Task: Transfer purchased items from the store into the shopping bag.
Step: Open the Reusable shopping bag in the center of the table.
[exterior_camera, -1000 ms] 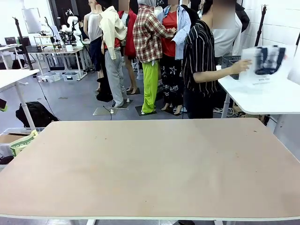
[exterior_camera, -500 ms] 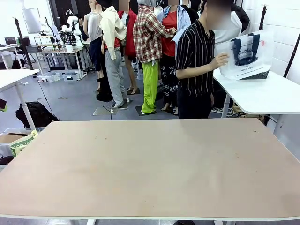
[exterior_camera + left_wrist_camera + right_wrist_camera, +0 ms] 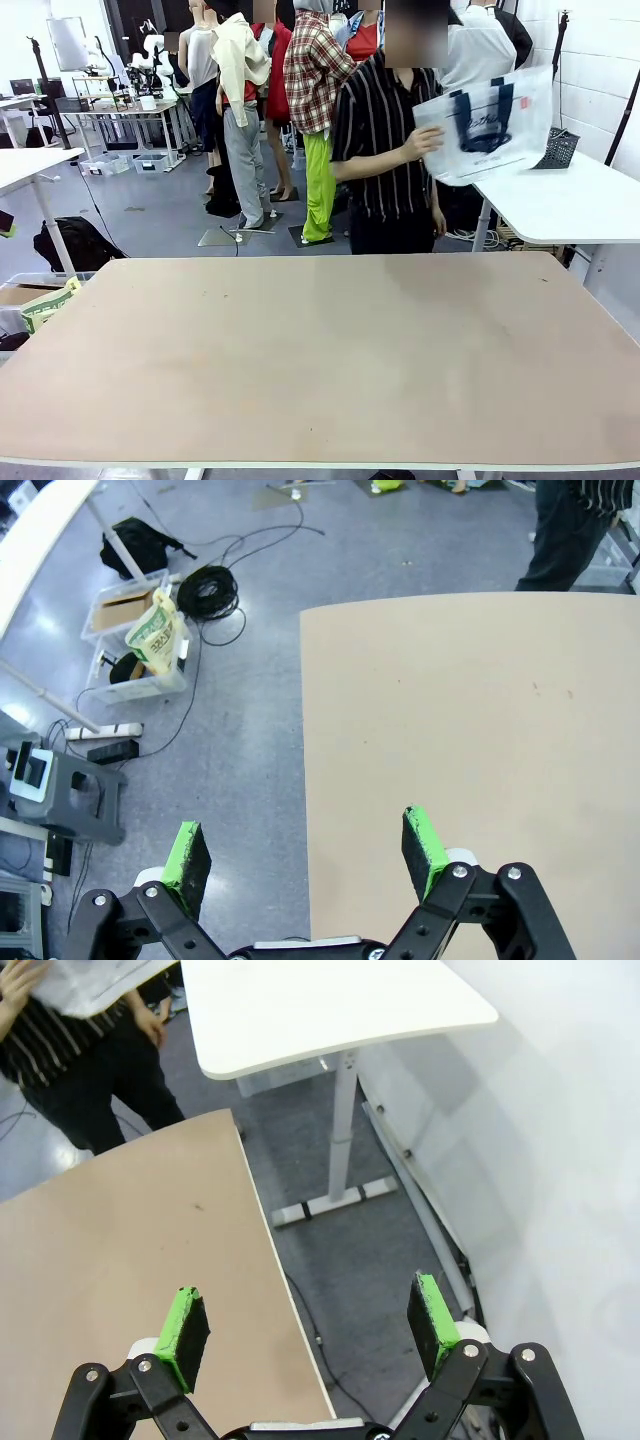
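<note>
Beyond the far edge of the tan table (image 3: 320,360), a person (image 3: 385,150) in a striped shirt stands with one arm bent. The hand (image 3: 425,142) holds the shopping bag (image 3: 490,125) up at chest height, near the dark lattice basket (image 3: 558,148) on the white side table (image 3: 560,205). The left gripper (image 3: 303,840) and the right gripper (image 3: 308,1305) each straddle a table edge, fingers spread wide, holding nothing.

Ahead of the left gripper (image 3: 305,845), whose jaws are spread wide over the table's side edge, the tan table (image 3: 480,730) runs bare to its far edge, where a person (image 3: 575,530) stands. The right gripper (image 3: 310,1325), equally spread, straddles the opposite edge; beyond it rise a white table's leg (image 3: 345,1130) and a wall (image 3: 560,1110).
</note>
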`<state>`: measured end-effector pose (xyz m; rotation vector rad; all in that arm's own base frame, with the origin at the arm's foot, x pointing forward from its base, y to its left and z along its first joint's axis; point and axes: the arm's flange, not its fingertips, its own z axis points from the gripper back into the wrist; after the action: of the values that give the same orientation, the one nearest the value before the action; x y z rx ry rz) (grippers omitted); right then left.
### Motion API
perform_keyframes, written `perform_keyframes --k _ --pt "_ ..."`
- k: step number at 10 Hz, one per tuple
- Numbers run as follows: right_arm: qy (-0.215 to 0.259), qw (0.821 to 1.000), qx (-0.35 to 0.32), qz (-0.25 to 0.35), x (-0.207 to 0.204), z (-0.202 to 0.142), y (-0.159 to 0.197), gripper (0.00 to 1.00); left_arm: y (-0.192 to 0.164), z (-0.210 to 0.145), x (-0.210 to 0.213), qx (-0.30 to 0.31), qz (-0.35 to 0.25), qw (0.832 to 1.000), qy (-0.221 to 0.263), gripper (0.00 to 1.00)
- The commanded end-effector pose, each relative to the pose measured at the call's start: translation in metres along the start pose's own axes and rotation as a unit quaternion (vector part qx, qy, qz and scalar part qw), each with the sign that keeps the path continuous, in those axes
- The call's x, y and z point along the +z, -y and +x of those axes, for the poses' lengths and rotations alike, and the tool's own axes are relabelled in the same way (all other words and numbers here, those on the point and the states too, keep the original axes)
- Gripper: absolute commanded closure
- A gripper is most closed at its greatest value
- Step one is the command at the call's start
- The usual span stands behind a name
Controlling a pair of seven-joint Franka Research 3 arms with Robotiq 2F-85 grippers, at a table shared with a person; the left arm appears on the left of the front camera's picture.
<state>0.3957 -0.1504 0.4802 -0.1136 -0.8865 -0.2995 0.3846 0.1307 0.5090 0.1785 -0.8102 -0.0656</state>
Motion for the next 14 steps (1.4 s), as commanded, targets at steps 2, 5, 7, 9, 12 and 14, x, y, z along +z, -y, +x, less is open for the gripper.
perform_keyframes --k 2,5,7,9,12,14 --pt "-0.006 1.000 0.005 -0.002 -0.0012 -0.0018 0.0020 0.00 -0.0026 -0.0012 0.0003 -0.002 0.003 1.000 -0.001 0.00" --pt "-0.006 1.000 0.005 -0.002 -0.0012 -0.0018 0.0020 0.00 -0.0026 -0.0012 0.0003 -0.002 0.003 1.000 -0.001 0.00" --pt "-0.006 1.000 0.005 -0.002 -0.0012 -0.0018 0.0020 0.00 -0.0026 -0.0012 0.0003 -0.002 0.003 1.000 -0.001 0.00" --pt "-0.006 1.000 0.005 -0.002 -0.0012 -0.0018 0.0020 0.00 -0.0026 -0.0012 0.0003 -0.002 0.003 1.000 -0.001 0.00" --pt "-0.006 1.000 0.005 -0.002 -0.0012 -0.0018 0.0020 0.00 -0.0026 -0.0012 0.0003 -0.002 0.003 1.000 -0.001 0.00" --pt "-0.006 1.000 0.005 -0.002 -0.0012 -0.0018 0.0020 0.00 -0.0026 -0.0012 0.0003 -0.002 0.003 1.000 -0.001 0.00"
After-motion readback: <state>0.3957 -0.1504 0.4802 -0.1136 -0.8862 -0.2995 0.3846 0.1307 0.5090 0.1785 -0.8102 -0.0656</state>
